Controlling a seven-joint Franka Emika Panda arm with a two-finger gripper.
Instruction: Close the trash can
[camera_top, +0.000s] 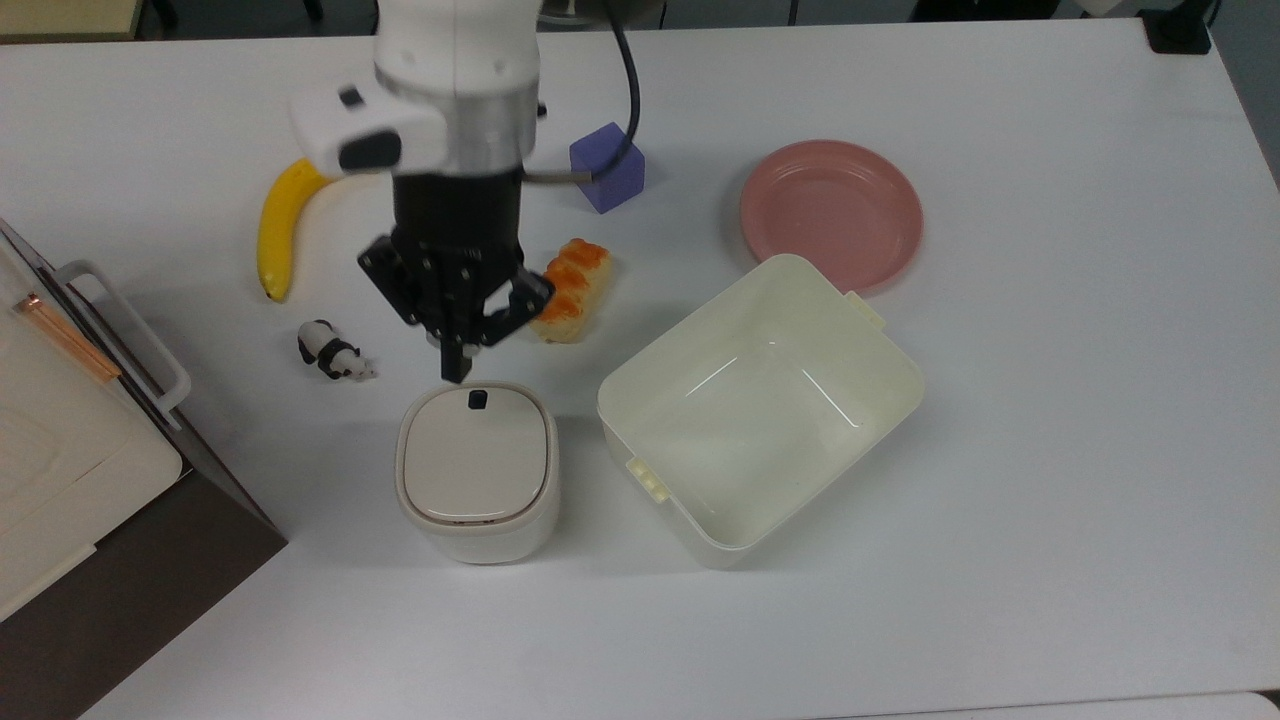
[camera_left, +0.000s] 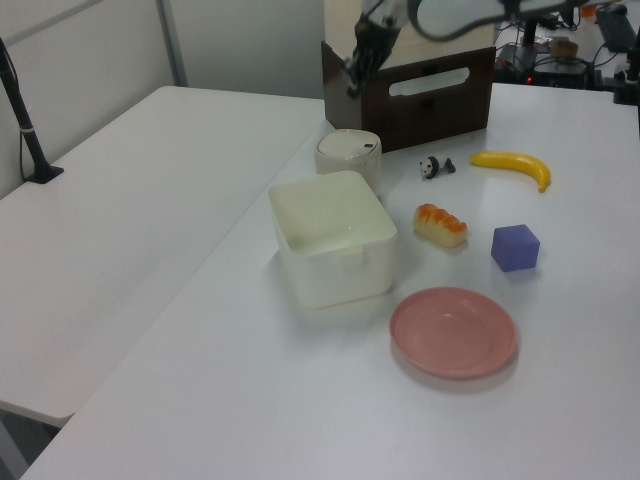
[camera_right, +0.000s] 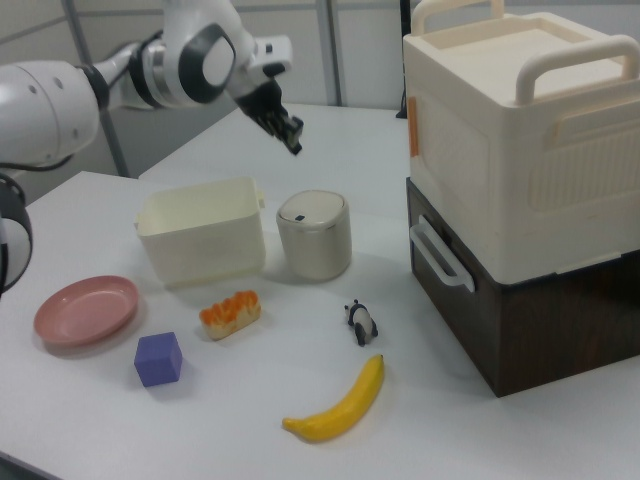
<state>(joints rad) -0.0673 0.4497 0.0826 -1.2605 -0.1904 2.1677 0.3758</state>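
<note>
The trash can (camera_top: 478, 470) is a small cream rounded-square bin standing at the middle of the white table, with its flat beige lid lying level on the rim. The lid's black button (camera_top: 478, 400) shows near the edge toward the top view's top. My gripper (camera_top: 455, 368) hangs in the air well above the bin, touching nothing, with its fingers pressed together and nothing between them. In the right view the gripper (camera_right: 293, 141) is high above the trash can (camera_right: 313, 235). In the left view the gripper (camera_left: 352, 86) is up over the trash can (camera_left: 348, 152).
A large lidless cream tub (camera_top: 905, 385) stands close on the top view's right of the bin. A pink plate (camera_top: 830, 210), purple cube (camera_top: 606, 165), orange bread piece (camera_top: 570, 288), banana (camera_top: 280, 220) and toy panda (camera_top: 330, 352) lie around. A brown box with a cream case (camera_top: 60, 450) fills the top view's left edge.
</note>
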